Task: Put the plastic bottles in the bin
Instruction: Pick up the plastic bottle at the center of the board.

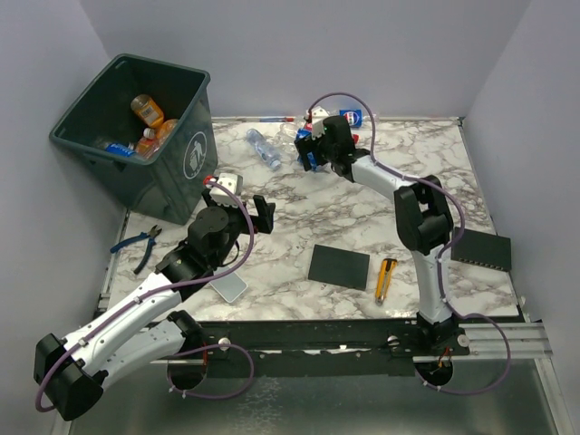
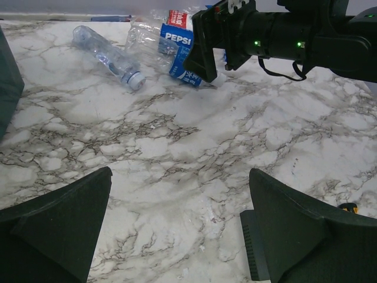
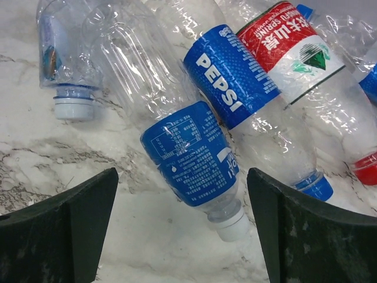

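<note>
The bin (image 1: 186, 172) stands at the table's (image 1: 299, 217) far left corner, with a white litter-person symbol (image 1: 193, 156) on its side. Inside it lie orange jugs (image 1: 148, 111) and a blue-labelled bottle (image 1: 116, 148) (its print is too small to read).

Right of the bin, along the far edge, a clear bottle (image 1: 264, 148) lies on its side. Further right is a heap (image 1: 304, 136) of crushed bottles. The right gripper (image 3: 182, 230) hangs just above that heap, jaws spread wide and holding nothing. Between its fingers lies a white-capped bottle (image 3: 197, 159) whose blue label carries fine white print. Touching it is the Pepsi bottle (image 3: 227, 82), its name in white on blue. Against that one lies the Nongfu bottle (image 3: 288, 47), its red-and-white label reading "Nongfu Spring" beside Chinese characters.

The left gripper (image 1: 243, 207) hovers just in front of the bin (high over the marble), jaws spread and empty, facing the heap.

Blue-handled pliers (image 1: 136, 243) lie in front of the bin. A black pad (image 1: 339, 266) and a yellow knife (image 1: 386, 277) lie well to its right, nearer the arms.
</note>
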